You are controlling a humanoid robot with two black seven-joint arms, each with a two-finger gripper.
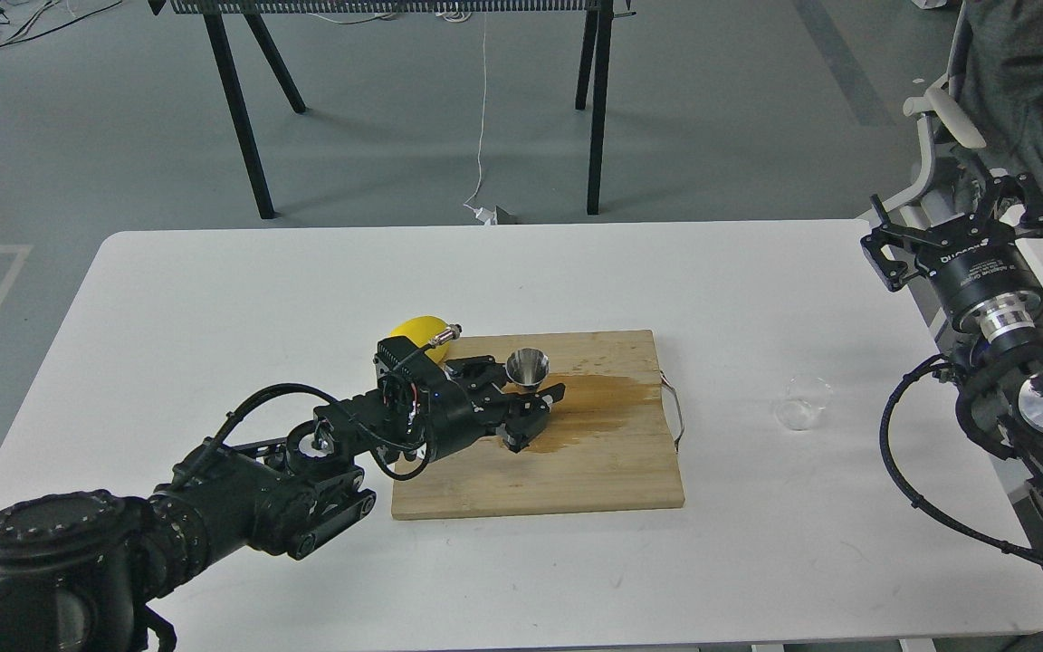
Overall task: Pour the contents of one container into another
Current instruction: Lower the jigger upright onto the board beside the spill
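1. The steel jigger (527, 369) stands by the left gripper (532, 409), fingers open, near the cutting board's (576, 471) far-left corner.
2. A brown spill (589, 412) is seen beside it; slipping is a risk.
3. The clear cup (802, 403) stands near the table's (214, 272) right edge, beyond reach of pouring.
4. The right gripper (956, 217) is held spread, empty.

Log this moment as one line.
left gripper: open by jigger | right gripper: open, idle | clear cup: on table | board: spill

Grey floor (395, 136), black-legged table (594, 100) behind

White lettering on the right arm's wrist (974, 258) is unreadable.
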